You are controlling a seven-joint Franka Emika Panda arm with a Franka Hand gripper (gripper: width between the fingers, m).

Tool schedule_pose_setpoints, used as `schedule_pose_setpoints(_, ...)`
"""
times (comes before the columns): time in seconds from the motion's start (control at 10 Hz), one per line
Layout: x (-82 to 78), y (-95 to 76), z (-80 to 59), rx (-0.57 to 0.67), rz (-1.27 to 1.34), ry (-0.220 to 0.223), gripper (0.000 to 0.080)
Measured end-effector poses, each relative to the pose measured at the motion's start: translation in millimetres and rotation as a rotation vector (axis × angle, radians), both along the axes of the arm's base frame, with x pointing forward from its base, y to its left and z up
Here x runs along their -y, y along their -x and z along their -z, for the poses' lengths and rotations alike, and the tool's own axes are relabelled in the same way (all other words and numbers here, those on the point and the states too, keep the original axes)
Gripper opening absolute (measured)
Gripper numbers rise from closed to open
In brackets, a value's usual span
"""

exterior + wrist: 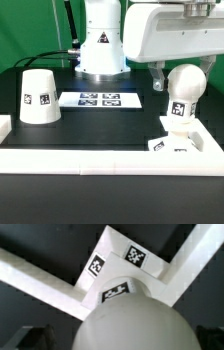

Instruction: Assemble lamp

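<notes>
Where the bulb (184, 85) stands upright on its base (177, 125) at the frame's right, we find the fingers (157, 78) parted astride it from above, gripping nothing.

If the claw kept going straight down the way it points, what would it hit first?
Most likely the bulb, which stands on the base directly under the claw. The bulb fills the wrist view, though how near it is remains unclear.
</notes>
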State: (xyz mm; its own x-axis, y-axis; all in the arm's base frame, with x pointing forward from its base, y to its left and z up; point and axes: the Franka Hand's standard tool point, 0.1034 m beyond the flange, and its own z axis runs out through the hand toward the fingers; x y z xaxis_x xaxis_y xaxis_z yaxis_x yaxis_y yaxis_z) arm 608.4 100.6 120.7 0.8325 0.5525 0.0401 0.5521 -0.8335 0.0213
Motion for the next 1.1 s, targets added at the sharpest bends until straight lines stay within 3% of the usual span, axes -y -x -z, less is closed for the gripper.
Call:
schedule_pose_setpoints(0.7, -6.6, -4.5, 1.4, -0.009, -0.516, 0.053, 0.0699)
schedule_pose_setpoints(1.1, -9.9, -3.6, 3.0, -0.012, -0.573, 0.059, 0.0672)
